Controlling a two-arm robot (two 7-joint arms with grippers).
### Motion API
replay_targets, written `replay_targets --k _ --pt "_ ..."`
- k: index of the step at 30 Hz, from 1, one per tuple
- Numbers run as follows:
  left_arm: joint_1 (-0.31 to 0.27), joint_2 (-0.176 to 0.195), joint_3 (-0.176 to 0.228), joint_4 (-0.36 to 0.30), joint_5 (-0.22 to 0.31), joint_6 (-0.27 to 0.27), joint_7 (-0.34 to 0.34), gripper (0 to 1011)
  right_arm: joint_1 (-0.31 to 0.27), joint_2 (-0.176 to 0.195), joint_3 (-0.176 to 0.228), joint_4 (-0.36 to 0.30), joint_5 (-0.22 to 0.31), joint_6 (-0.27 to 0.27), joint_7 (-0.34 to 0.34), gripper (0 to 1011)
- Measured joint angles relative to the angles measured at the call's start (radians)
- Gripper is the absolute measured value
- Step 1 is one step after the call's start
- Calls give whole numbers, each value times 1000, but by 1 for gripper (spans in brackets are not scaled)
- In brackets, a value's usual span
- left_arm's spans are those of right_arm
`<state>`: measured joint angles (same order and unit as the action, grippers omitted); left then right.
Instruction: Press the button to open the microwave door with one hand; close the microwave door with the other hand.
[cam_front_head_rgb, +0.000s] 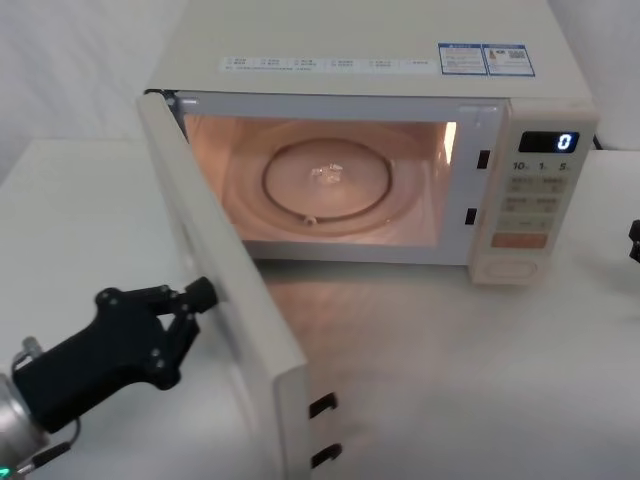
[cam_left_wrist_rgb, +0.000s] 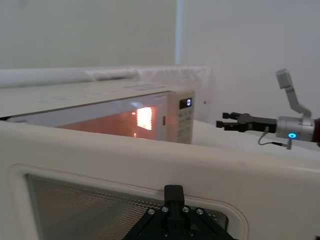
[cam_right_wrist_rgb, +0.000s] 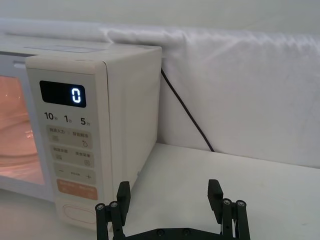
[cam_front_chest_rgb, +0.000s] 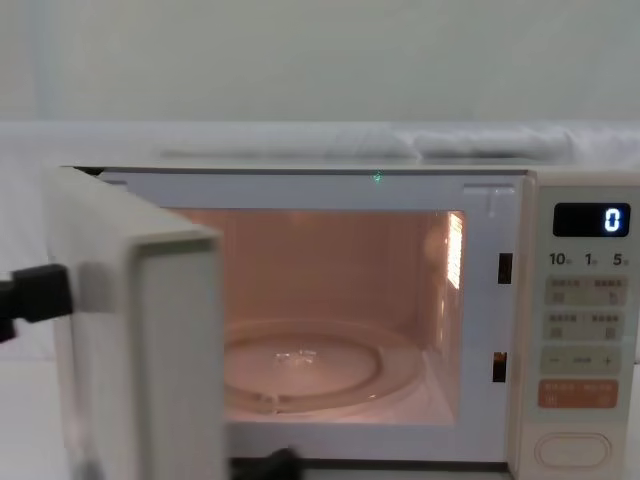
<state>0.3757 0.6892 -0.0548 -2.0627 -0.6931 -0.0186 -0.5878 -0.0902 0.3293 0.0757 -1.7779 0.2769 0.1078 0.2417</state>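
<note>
black left gripper (cam_front_head_rgb: 205, 292) sits nearest, low on the robot's left, jaws pinched closed on nothing, tip right up against the outer face of the microwave door (cam_front_head_rgb: 225, 300); actual contact looks likely but can't be confirmed. in the left wrist view the same gripper (cam_left_wrist_rgb: 173, 192) points straight at the door's window panel (cam_left_wrist_rgb: 100, 210). door stands swung wide open, hinged at the oven's left front corner, its long face running from that hinge toward the robot, latch hooks on the free edge nearest the camera. so the door lies just ahead and to the right of the left jaws, and the closing push would go rightward and away, swinging the free edge back toward the cavity. left arm is clearly the nearer one for that. beyond the door, the microwave (cam_front_head_rgb: 400, 60) sits on the white worktop (cam_front_head_rgb: 450, 340), cavity lit orange, glass turntable (cam_front_head_rgb: 325, 180) bare, display (cam_front_head_rgb: 560, 141) reading 0. right gripper (cam_right_wrist_rgb: 170, 197) hangs farther off on the right, jaws spread open, empty, near the control strip (cam_right_wrist_rgb: 70, 150) but clear of it. opening step looks done; closing is next.
</note>
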Motion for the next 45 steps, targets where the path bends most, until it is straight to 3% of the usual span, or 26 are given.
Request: replay_targets --k 5,13,15,16,20,30,36,45 --pt "-55 12 55 13 5 12 -4 0 0 0 0 0 0 0 0 1002" --pt "-189 7 170 53 30 43 2 0 0 0 0 0 0 0 0 1002" --pt "-245 -11 220 75 48 54 16 0 0 0 0 0 0 0 0 1002" --pt "-245 -11 220 75 48 54 16 0 0 0 0 0 0 0 0 1002" --pt "-322 -45 286 111 75 60 34 0 0 0 0 0 0 0 0 1002" --pt "-519 -157 457 218 134 77 65 0 0 0 0 0 0 0 0 1002" --pt "-596 -199 522 265 157 96 79 0 0 0 0 0 0 0 0 1002" --pt "-670 -248 578 317 196 126 116 0 0 0 0 0 0 0 0 1002"
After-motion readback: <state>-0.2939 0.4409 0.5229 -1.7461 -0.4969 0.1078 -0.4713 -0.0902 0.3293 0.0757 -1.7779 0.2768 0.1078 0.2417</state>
